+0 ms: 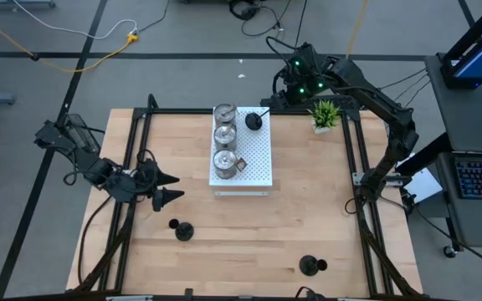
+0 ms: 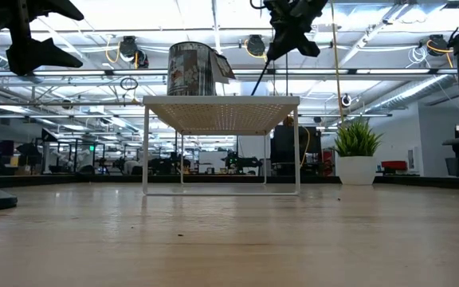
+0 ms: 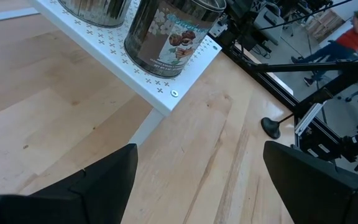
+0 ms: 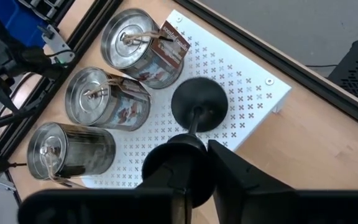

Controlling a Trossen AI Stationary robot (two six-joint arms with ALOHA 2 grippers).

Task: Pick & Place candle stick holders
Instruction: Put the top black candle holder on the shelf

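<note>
- The right gripper [image 1: 268, 107] hung over the far end of the white perforated rectangular board [image 1: 258, 160], its fingers closed on the thin upright stem of a black round-based candle stick holder [image 4: 198, 103].
- In the right wrist view that holder's disc base lay on or just above the board, beside the far silver cup; whether it touched could not be told.
- Its long axis ran from the base up into the fingers, leaning a little in the low view, so the judged next move was a straight lowering and release.
- Three shiny silver squat round candle holders [image 1: 224, 135] stood in a row along the board's left edge, paper tags on them.
- Two more black stemmed holders waited on the bare wooden table [image 1: 325, 209]: one [image 1: 182, 231] near the front left, one [image 1: 309, 266] near the front right.
- The left gripper [image 1: 166, 187] hovered over the table left of the board, fingers spread and empty; the front-left holder lay just in front of it, making this the nearer arm for that one.
- A small green potted plant [image 1: 325, 114] stood at the far right, clear of the work.
</note>
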